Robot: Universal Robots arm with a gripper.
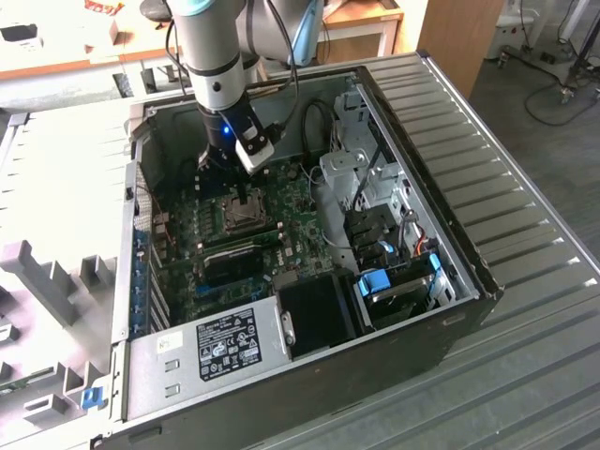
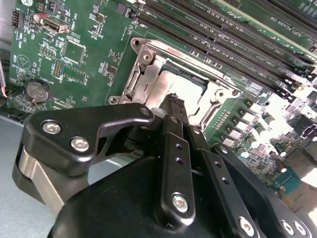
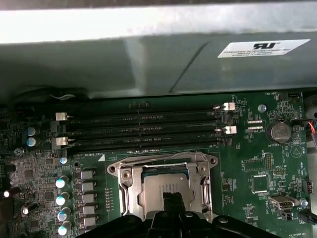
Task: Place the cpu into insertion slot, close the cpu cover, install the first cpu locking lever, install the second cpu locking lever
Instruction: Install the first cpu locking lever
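Observation:
The cpu lies flat in the insertion slot on the green motherboard, its silver-tan top showing. The grey metal cpu cover lies down around it, with the chip visible through its window. My gripper is shut with nothing between its black fingers. Its tips hang just over the near edge of the chip, and I cannot tell whether they touch it. The exterior view has the gripper straight above the socket inside the open computer case. I cannot tell how the locking levers stand.
Long black memory slots run beside the socket, under the grey case wall. A coin battery sits on the board. A black card, the power supply and a drive cage with blue parts crowd the case.

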